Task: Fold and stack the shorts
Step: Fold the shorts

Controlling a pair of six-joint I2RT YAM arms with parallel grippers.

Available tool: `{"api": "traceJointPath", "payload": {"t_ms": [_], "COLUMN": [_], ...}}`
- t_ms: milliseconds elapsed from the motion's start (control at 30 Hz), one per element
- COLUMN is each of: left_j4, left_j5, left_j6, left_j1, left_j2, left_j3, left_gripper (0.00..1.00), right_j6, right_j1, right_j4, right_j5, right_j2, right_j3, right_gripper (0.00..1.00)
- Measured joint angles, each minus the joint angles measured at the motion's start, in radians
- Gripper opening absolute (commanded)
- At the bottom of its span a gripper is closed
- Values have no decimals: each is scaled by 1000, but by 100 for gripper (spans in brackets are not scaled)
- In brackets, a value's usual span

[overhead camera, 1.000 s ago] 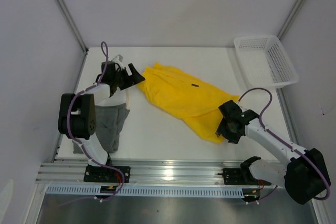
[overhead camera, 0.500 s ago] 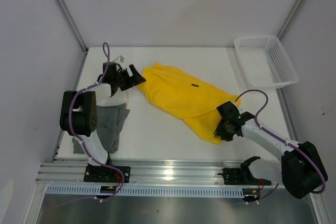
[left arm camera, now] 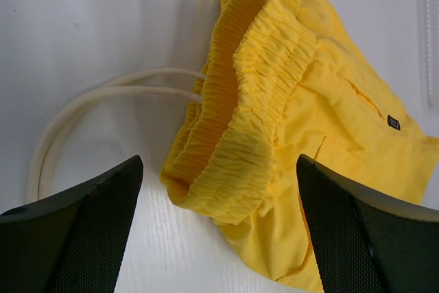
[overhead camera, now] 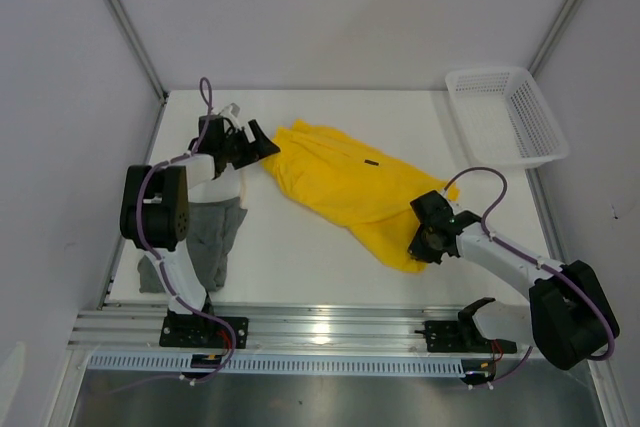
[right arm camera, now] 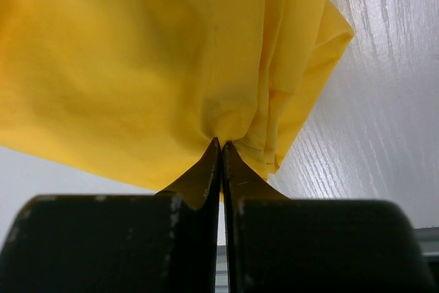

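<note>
The yellow shorts lie spread across the middle of the table, waistband to the left. My left gripper stands open at that waistband, its fingers on either side of the elastic edge. My right gripper is shut on the yellow shorts' leg hem, the cloth bunched at the fingertips. The dark grey shorts lie at the near left, partly under the left arm.
A white mesh basket sits at the far right corner. A cream drawstring loop lies on the table left of the waistband. The metal rail runs along the near edge.
My right gripper has moved left onto the yellow hem and shut on it. The left gripper edged slightly toward the waistband, still open.
</note>
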Motion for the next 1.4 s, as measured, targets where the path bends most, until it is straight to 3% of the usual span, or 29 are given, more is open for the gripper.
{"api": "traceJointPath", "payload": {"t_ms": [100,267,433,500,600,633,667,933,1233,1400], "left_j4": [0,1,-24,-51,-84,-96,-109,-224,-507,-612], "left_j5": [15,35,45,44,43,44,45,37,-124,-162], "left_j6": [3,9,34,46,64,72,79,96,154,182], "left_j1": [0,-3,-21,-33,-47,-50,-52,-51,-34,-27], "left_j2": [20,47,73,84,101,108,117,141,156,207], "left_j3": [30,63,101,126,163,176,191,275,612,696], "left_gripper": [86,64,64,57,27,4,0,0,0,0], "right_j6": [-12,-31,-38,-41,-48,-50,-53,-62,-79,-79], "right_j1": [-11,-29,-40,-45,-49,-51,-54,-91,-105,-107], "right_j4": [0,0,-1,-1,-2,-4,-8,-64,-82,-68], "right_j5": [0,-1,-5,-8,-8,-8,-9,23,45,46], "right_j2": [0,0,0,0,0,0,0,1,32,35], "right_j3": [12,23,23,24,28,29,32,60,66,66], "right_gripper": [0,0,0,0,0,0,0,0,0,0]}}
